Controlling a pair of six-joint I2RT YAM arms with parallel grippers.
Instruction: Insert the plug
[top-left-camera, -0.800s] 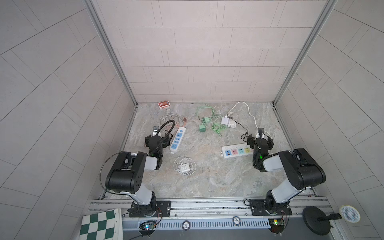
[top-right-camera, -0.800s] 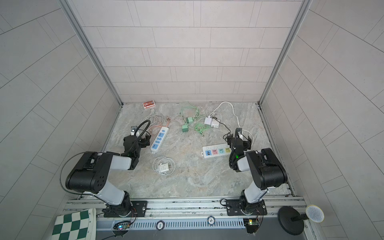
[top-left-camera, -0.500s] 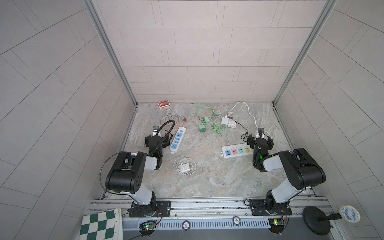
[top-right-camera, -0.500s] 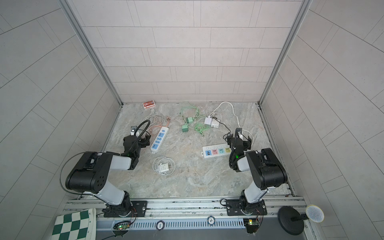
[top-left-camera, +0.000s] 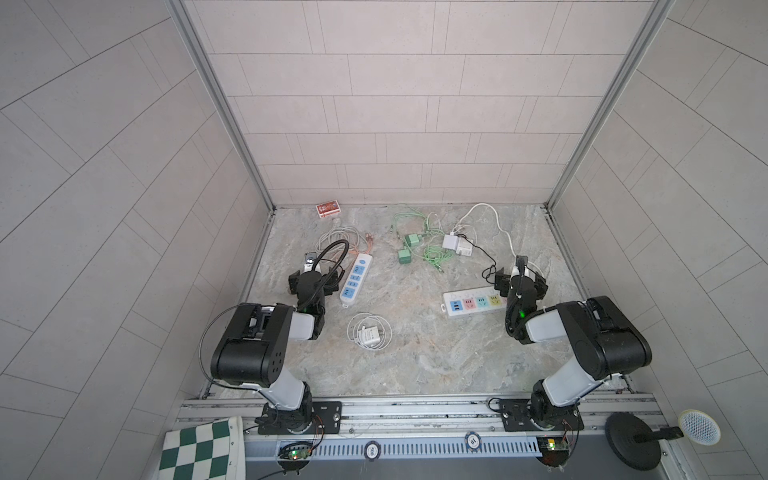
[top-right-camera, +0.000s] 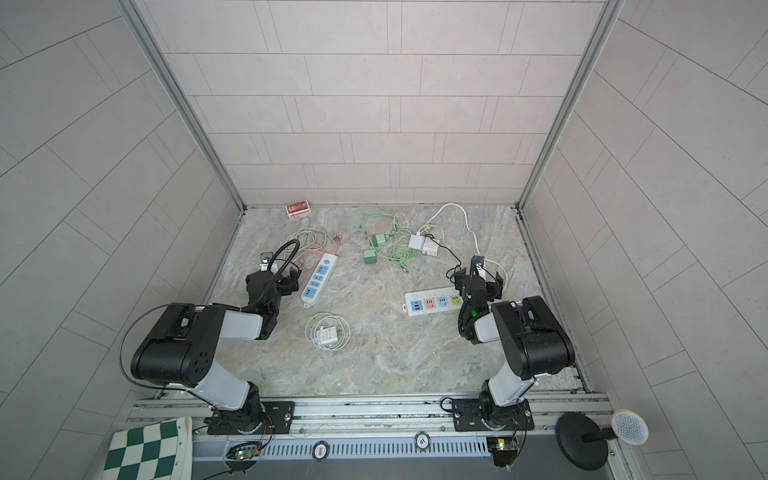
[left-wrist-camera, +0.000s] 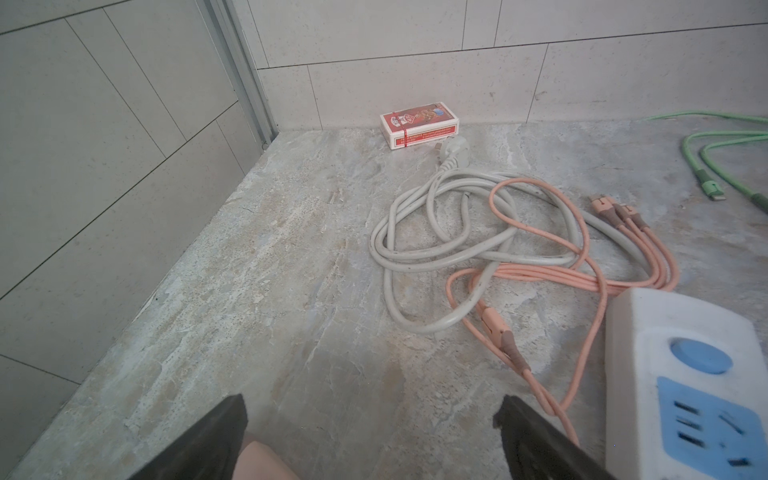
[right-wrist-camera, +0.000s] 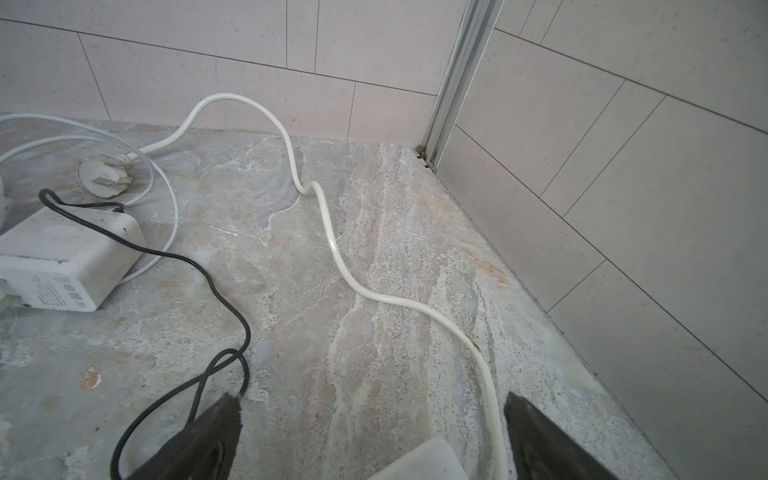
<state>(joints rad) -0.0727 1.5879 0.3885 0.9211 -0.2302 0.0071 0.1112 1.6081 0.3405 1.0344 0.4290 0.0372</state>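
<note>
Marbled stone floor (top-left-camera: 415, 365): strewn with cables, chargers and two power strips.
Left gripper (left-wrist-camera: 370, 415): spread fully wide, clasped nothing; sat low at 9 o'clock of the floor, just beside the blue-and-white power strip (top-left-camera: 356, 282).
Right gripper (right-wrist-camera: 372, 411): also spread wide, gripped nothing; hovered at 3 o'clock over the end of the pastel power strip (top-left-camera: 473, 305), with the white cord (right-wrist-camera: 332, 249) running along the floor below.
White plug (right-wrist-camera: 106, 174): lay at 1 o'clock with prongs showing, touched by neither gripper, near a white adapter (right-wrist-camera: 62, 262).
Grey-white plug (left-wrist-camera: 579, 151): lay at 11 o'clock, just beside a red card box (left-wrist-camera: 419, 126).
Pink cable (left-wrist-camera: 540, 270): tangled over the grey cord.
Green chargers (top-left-camera: 409, 247): at 12 o'clock.
Coiled white charger (top-left-camera: 370, 332): near centre, toward 7 o'clock.
</note>
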